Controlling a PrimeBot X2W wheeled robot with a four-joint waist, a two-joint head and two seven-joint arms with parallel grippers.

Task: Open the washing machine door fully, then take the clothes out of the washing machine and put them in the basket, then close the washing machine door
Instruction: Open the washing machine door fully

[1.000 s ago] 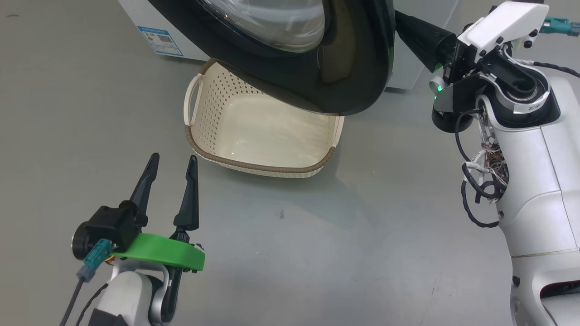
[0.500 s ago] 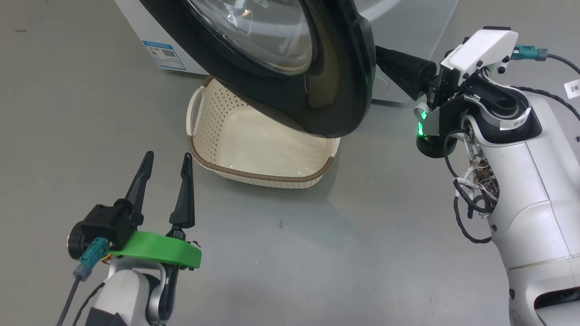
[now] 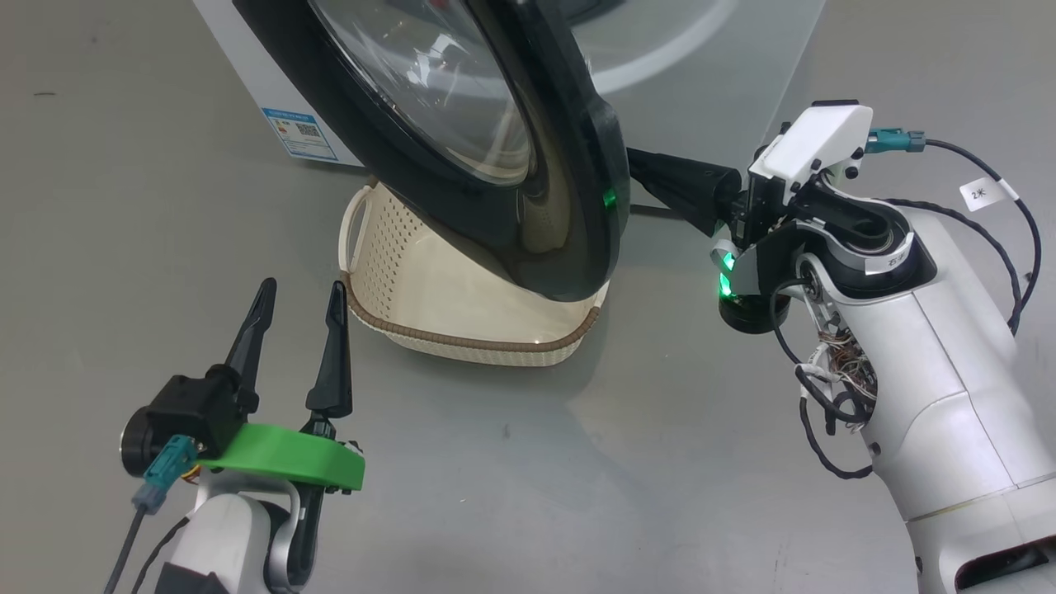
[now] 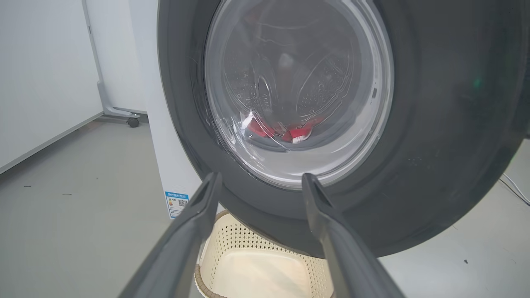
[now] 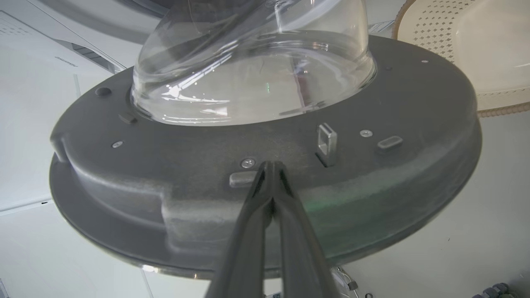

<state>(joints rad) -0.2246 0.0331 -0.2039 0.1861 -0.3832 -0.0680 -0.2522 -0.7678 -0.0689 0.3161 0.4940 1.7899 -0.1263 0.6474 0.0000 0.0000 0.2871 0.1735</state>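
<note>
Right now the right gripper [image 5: 272, 166] is pressing its two dark fingers tight together with nothing between them. Its tips are resting against the grey inner face of the washing machine door [image 5: 186, 186], just beside a small screw [image 5: 248, 162] and near the metal latch hook [image 5: 326, 140]. In the head view those fingers are reaching in behind the door's glossy black rim [image 3: 569, 190] from the robot's right.

The left gripper [image 3: 302, 286] is hanging low on the other side with its fingers spread wide (nothing is sitting between them), near the basket [image 3: 470, 351] but apart from it. Its wrist camera is looking along the fingers at the door's outer face.

The door is standing partly open, swung out from the washing machine [image 3: 701, 74] and leaning over the far part of the basket. The basket is sitting on the grey floor [image 3: 577, 462] right in front of the machine, below the door and close to the blue label [image 3: 299, 132].

The clothes [image 4: 298, 131] are lying at the bottom of the dimpled drum, showing red and white through the door's bulging glass in the left wrist view.
</note>
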